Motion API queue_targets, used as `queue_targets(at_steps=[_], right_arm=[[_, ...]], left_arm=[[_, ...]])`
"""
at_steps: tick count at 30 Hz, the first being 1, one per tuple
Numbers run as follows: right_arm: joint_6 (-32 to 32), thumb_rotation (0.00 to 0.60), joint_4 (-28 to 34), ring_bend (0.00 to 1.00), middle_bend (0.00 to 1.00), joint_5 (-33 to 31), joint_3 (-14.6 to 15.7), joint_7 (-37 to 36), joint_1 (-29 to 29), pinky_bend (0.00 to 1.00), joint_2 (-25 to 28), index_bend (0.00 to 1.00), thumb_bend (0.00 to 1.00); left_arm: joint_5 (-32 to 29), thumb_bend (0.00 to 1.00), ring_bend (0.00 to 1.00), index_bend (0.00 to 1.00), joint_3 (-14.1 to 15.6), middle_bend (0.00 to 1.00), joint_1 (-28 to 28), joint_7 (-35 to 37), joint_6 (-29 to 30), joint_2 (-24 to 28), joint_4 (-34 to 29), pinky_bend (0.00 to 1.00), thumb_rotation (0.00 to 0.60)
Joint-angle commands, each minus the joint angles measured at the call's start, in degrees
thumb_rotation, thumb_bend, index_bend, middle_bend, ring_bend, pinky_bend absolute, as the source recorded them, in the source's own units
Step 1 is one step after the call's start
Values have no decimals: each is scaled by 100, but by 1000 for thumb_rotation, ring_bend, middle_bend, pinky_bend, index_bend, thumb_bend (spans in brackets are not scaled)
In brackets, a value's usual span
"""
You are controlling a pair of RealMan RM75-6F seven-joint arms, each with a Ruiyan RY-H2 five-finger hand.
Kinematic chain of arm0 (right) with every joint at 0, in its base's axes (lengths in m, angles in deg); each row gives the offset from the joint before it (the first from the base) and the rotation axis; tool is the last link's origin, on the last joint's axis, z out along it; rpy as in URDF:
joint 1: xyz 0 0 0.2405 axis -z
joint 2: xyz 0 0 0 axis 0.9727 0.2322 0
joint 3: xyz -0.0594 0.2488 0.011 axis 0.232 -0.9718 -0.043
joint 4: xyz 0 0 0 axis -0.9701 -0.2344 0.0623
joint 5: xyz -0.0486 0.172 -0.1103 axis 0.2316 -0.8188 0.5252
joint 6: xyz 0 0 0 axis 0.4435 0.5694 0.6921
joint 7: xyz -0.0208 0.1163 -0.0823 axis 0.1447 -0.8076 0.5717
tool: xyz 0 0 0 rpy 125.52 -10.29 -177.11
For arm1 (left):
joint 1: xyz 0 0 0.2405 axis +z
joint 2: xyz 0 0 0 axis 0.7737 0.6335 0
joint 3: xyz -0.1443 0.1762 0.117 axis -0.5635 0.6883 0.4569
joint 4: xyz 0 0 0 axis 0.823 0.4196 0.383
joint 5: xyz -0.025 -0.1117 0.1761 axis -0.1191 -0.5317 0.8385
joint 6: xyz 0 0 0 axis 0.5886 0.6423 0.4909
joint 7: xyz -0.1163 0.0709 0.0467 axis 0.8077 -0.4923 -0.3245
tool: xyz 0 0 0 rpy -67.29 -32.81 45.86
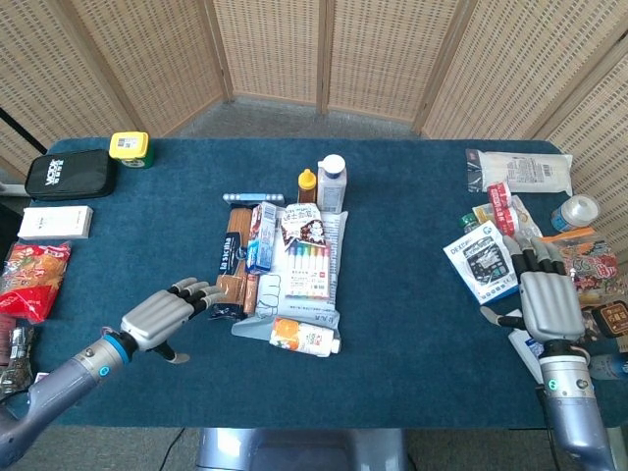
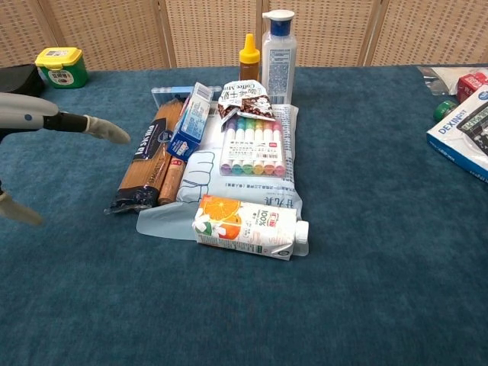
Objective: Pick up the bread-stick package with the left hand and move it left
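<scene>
The bread-stick package [image 1: 230, 267] is a long clear pack of tan sticks with a dark label, lying lengthwise at the left edge of the central pile; the chest view shows the same bread-stick package [image 2: 145, 164]. My left hand [image 1: 167, 316] hovers just left of its near end, fingers apart and stretched toward it, holding nothing. In the chest view only part of the left hand [image 2: 72, 123] shows at the left edge, short of the pack. My right hand [image 1: 548, 304] hovers flat and open at the far right.
Against the pack lie a thin brown stick [image 1: 250, 291], a blue box [image 1: 262, 238], a marker set [image 1: 309, 270] and a juice carton [image 1: 304, 337]. Bottles [image 1: 332, 183] stand behind. A snack bag [image 1: 29, 275], white box [image 1: 55, 222] and black case [image 1: 69, 174] line the left side.
</scene>
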Motion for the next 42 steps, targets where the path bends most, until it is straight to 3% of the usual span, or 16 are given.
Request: queue_targets(at_steps=[1, 8, 19, 31, 42], right_arm=[[7, 498, 3, 0, 0, -10, -1, -9, 10, 0, 12, 0, 0], [41, 499, 0, 0, 0, 0, 13, -61, 56, 0, 28, 0, 0], [181, 501, 66, 0, 0, 76, 33, -143, 184, 0, 126, 0, 0], [264, 501, 92, 0, 0, 215, 59, -255, 283, 0, 137, 0, 0], [302, 501, 130, 0, 0, 306, 36, -357, 332, 0, 135, 0, 0]], left_arm=[[-167, 192, 0, 0, 5, 90, -228, 14, -275, -233, 180, 0, 600], [-555, 192, 0, 0, 51, 96, -608, -168, -691, -682, 497, 0, 600], [-1112, 193, 0, 0, 155, 62, -991, -549, -840, -1161, 887, 0, 600], [-1956, 194, 0, 0, 593, 82, -1198, -972, -866, -1053, 940, 0, 600], [-2039, 193, 0, 0, 847, 82, -857, -655, -491, -473, 833, 0, 600]])
